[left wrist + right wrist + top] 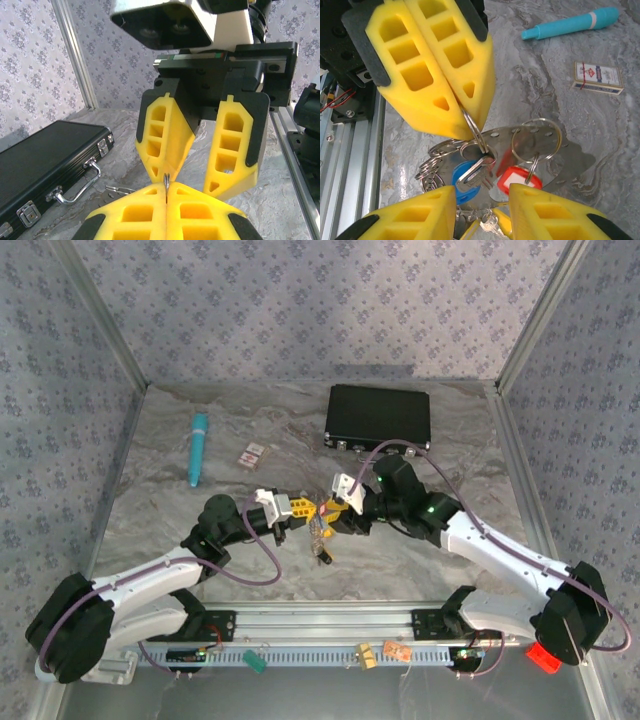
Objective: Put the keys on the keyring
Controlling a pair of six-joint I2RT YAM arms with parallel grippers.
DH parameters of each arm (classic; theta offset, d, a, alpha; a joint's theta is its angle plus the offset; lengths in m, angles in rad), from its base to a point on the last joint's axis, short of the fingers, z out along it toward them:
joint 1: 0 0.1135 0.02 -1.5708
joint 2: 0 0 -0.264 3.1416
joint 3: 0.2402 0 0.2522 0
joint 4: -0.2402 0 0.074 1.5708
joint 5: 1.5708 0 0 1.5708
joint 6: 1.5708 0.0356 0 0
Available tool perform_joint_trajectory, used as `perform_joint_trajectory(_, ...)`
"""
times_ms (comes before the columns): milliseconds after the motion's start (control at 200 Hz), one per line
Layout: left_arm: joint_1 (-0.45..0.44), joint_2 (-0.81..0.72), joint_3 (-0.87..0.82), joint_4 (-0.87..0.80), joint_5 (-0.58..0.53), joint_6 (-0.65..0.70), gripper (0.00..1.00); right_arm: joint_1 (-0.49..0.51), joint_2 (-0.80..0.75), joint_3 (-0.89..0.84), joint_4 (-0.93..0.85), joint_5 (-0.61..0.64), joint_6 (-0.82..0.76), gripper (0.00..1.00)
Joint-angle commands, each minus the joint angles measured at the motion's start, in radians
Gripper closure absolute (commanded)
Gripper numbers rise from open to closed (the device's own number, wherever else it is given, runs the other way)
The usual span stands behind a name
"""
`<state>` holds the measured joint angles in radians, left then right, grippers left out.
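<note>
One slip seemed likely: the left gripper (470, 122), jaws thinly pinching the keyring (481, 142), might drop it if the right gripper (186, 184), jaws spread, nudged the keys (470, 176).

Shiny metal keyring (476, 132) w/ glossy plastic-headed keys (470, 178)

Two arms meet over a bunch of keys at mid-table

The yellow-fingered left gripper (298, 508) and right gripper (336, 506) sit tip to tip. Just below them the keys (322, 545) and keyring (318, 524) form one small tangle, too fine to separate. Farther back on the marbled table (160, 500) lie a black case (378, 418), a teal pen (197, 447) and a small card (254, 453).
</note>
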<state>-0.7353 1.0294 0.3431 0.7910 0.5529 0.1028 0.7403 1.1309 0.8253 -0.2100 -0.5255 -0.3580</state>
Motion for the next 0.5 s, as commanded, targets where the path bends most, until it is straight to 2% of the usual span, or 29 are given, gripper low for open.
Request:
perform_joint_trajectory(0, -0.005, -0.009, 0.012, 0.088, 0.004, -0.013, 1.00, 0.011, 0.002, -0.011, 0.038, -0.024, 0.026, 0.65)
perform_joint_trajectory(315, -0.005, -0.009, 0.016, 0.086, 0.000, -0.013, 1.00, 0.042, 0.053, -0.010, 0.091, -0.015, 0.034, 0.64)
perform_joint_trajectory(495, -0.005, -0.011, 0.016, 0.086, -0.001, -0.012, 1.00, 0.049, 0.076, -0.013, 0.104, 0.032, 0.028, 0.65)
